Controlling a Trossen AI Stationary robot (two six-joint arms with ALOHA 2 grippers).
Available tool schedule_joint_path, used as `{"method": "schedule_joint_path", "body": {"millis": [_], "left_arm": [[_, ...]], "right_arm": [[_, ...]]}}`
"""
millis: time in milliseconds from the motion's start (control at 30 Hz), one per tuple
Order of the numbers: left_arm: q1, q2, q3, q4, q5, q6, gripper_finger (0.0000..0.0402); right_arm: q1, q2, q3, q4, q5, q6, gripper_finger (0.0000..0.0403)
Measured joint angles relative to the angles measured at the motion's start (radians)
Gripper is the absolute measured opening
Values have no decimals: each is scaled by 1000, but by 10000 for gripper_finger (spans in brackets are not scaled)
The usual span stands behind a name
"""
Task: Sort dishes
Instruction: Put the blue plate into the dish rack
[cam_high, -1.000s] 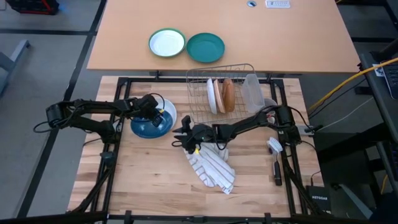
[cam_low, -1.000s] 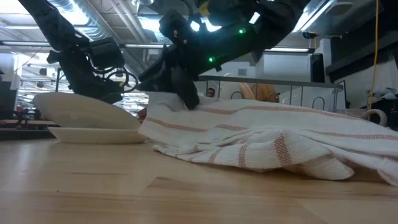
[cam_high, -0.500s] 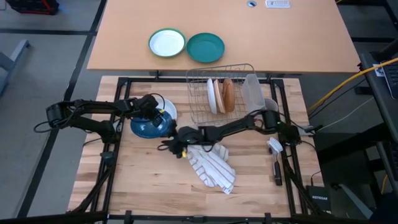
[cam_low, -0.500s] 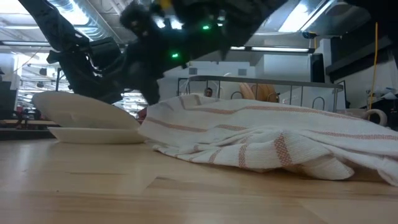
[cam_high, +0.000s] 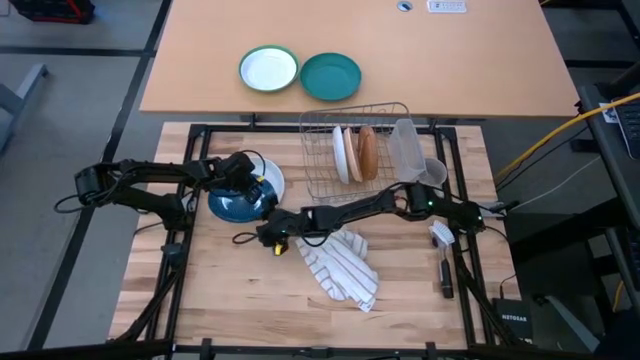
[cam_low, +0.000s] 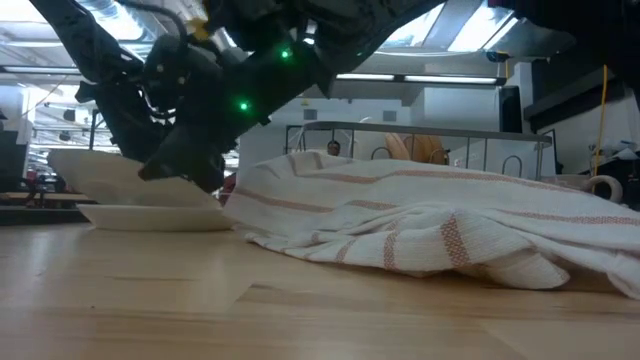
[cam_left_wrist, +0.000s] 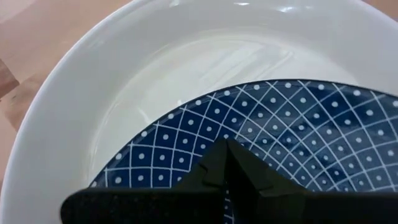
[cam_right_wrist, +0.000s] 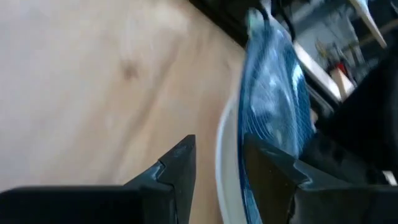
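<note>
Blue plate: the dark blue plate with a dotted grid pattern lies tilted on a white plate at the left of the wooden table.
Left gripper: the left gripper sits over the blue plate with its fingers shut above that plate's patterned face.
Right gripper: the right gripper reaches across the table, low, at the blue plate's near edge; its fingers stand apart, with the plates' rim between them.
Rack: a wire dish rack at the table's back holds a white plate and a tan-brown plate, both on edge.
Towel: a striped cloth lies crumpled mid-table.
</note>
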Motion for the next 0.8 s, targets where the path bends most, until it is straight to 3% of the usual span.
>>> {"method": "schedule_joint_path", "body": {"millis": [200,467,800], "left_arm": [[0,0,-1,4,1,0,0],[0,2,-2,15,19,0,0],[0,2,-2,16,25,-8,0]], "right_arm": [[-6,15,3,-10,91,9,136],[-35,15,4,-21,93,58,131],[-54,15,4,-40,21,92,65]]}}
